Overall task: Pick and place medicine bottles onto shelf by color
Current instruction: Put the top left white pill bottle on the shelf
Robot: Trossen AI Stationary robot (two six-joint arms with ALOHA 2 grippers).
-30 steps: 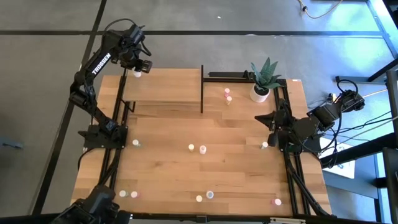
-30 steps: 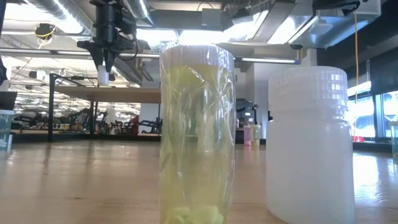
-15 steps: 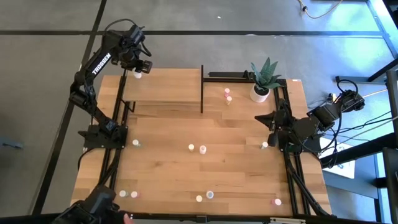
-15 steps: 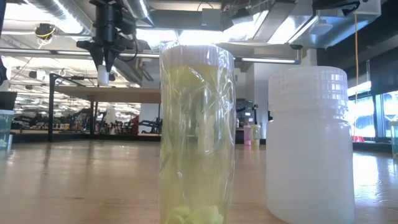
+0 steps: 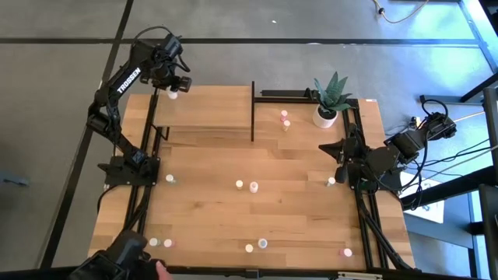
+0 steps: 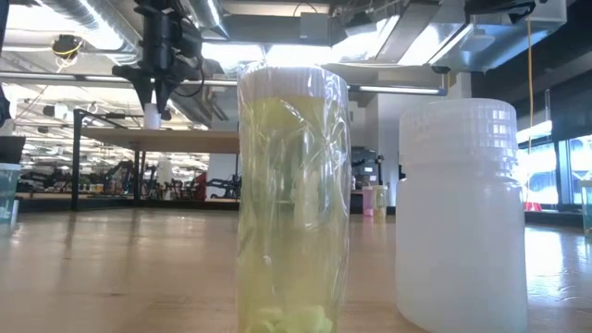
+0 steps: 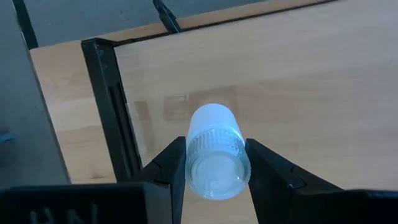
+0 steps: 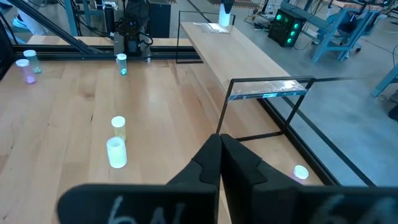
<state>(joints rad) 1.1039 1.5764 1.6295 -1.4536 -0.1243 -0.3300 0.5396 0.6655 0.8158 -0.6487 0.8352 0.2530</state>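
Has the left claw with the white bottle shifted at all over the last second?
Yes, slightly. In the low view the left claw, shut on the small white-capped bottle, edged down toward the raised light-wood shelf.

White-capped whitish bottle [image 7: 214, 155]; light-wood shelf [image 5: 204, 109], black posts [image 5: 253, 113]; green spiky plant [image 5: 333, 92], white pot [image 5: 324, 118].

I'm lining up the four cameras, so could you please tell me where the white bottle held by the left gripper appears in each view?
High view: white bottle at the shelf's far left corner, in the left gripper.
Low view: upper left, hanging over the shelf.
Left wrist view: centre, between the fingers.
Right wrist view: top centre, far off.
Shared landmark: the shelf.
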